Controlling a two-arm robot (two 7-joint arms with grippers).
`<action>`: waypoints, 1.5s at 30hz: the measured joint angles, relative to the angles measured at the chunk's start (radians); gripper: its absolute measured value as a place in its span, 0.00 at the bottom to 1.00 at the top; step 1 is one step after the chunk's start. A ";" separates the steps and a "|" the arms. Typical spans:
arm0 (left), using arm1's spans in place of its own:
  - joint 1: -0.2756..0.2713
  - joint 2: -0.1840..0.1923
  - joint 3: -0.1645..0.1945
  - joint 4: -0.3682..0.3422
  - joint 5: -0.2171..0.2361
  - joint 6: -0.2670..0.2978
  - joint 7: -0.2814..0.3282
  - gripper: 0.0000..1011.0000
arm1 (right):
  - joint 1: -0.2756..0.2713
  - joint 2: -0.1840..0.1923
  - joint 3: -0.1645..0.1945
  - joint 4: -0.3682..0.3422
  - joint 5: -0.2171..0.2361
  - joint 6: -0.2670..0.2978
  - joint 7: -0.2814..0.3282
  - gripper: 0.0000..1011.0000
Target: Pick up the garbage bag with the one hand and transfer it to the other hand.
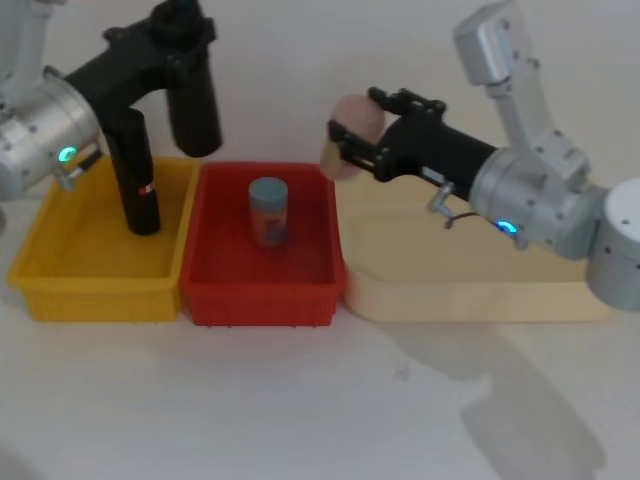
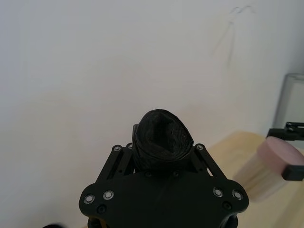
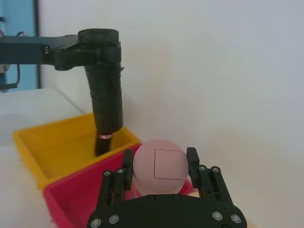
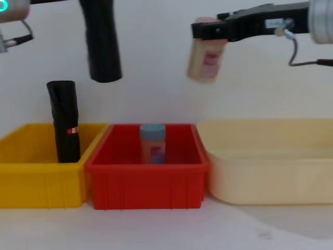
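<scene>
Aloft, the left gripper (image 1: 185, 40) was clamped around the top end of the garbage bag (image 1: 196, 110). The bag was a plain, glossy black roll, tightly wound and unlabelled. It hung upright in the air over the seam where the yellow bin (image 1: 60, 275) met the red bin (image 1: 300, 295). The right gripper (image 1: 345, 140), well apart from it, clasped a pink-capped bottle (image 1: 360, 118).

Garbage bag (image 4: 104, 47) hangs high; roll (image 4: 65, 122) stands in left bin (image 4: 36, 182), jar (image 4: 153, 144) in middle bin (image 4: 148, 185).
</scene>
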 joint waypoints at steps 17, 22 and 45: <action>-0.195 -0.176 0.140 0.283 -0.035 -0.025 -0.138 0.33 | -0.112 0.061 0.157 -0.038 0.013 0.011 -0.115 0.66; -0.281 -0.270 0.180 0.452 -0.036 -0.089 -0.185 0.33 | -0.126 0.070 0.192 0.002 0.022 0.014 -0.127 0.66; -0.478 -0.472 0.247 0.890 -0.026 -0.275 -0.290 0.34 | -0.140 0.076 0.246 0.096 0.036 0.008 -0.132 0.99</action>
